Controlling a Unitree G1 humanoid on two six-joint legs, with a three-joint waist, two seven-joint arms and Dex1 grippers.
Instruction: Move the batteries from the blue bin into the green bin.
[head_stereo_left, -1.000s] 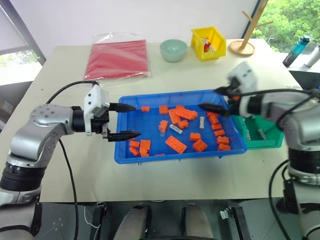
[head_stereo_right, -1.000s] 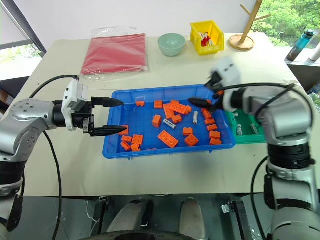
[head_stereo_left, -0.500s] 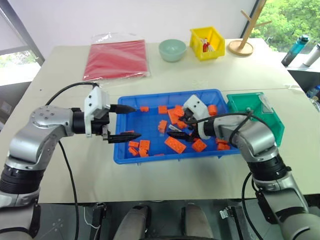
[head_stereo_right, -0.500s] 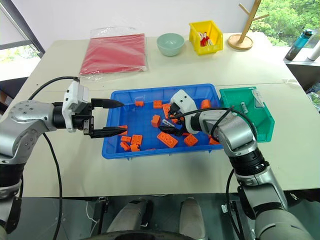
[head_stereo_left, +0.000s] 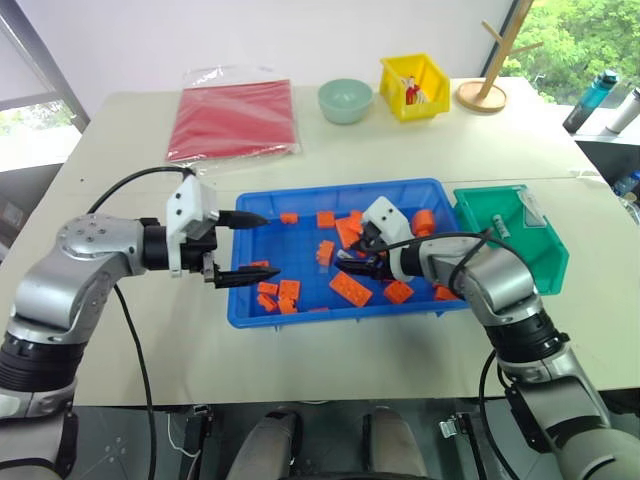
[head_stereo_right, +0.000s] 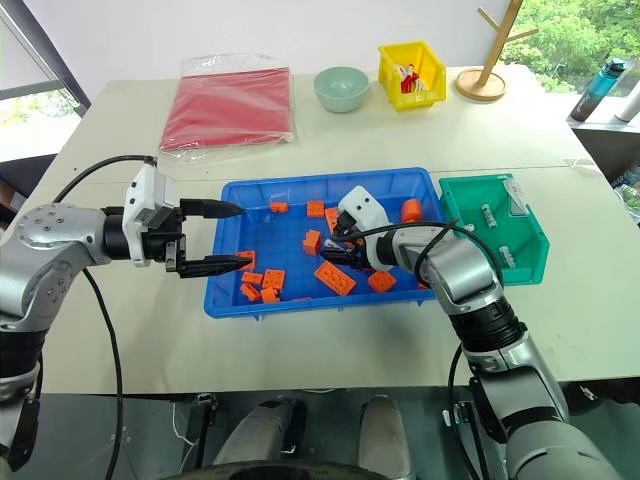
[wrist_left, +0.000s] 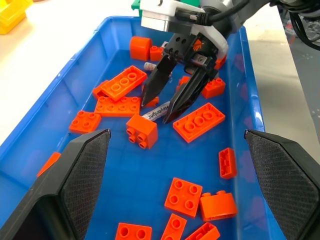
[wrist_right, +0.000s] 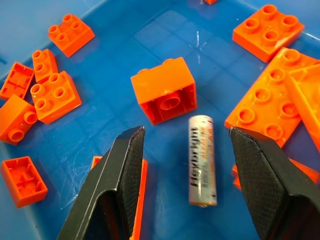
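The blue bin (head_stereo_left: 300, 191) holds several orange bricks (head_stereo_left: 350, 290). One silver battery (wrist_right: 201, 160) lies on its floor beside an orange brick (wrist_right: 165, 96). My right gripper (head_stereo_left: 352, 263) is down in the bin, open, with a finger on each side of that battery (wrist_left: 157, 111), neither finger touching it. A second battery (wrist_left: 150, 65) lies behind the gripper. The green bin (head_stereo_left: 545, 250) stands against the blue bin's right end with batteries (head_stereo_right: 487, 212) in it. My left gripper (head_stereo_left: 265, 243) hangs open and empty over the blue bin's left end.
At the back of the table are a red cloth in a clear bag (head_stereo_left: 235, 118), a pale green bowl (head_stereo_left: 346, 100), a small yellow bin (head_stereo_left: 414, 85) and a wooden stand (head_stereo_left: 487, 90). Bottles (head_stereo_left: 597, 100) stand off the table's right edge.
My right gripper came down and left from the blue bin's right end to the battery on its floor, and its fingers narrowed around it. The left arm stayed put.
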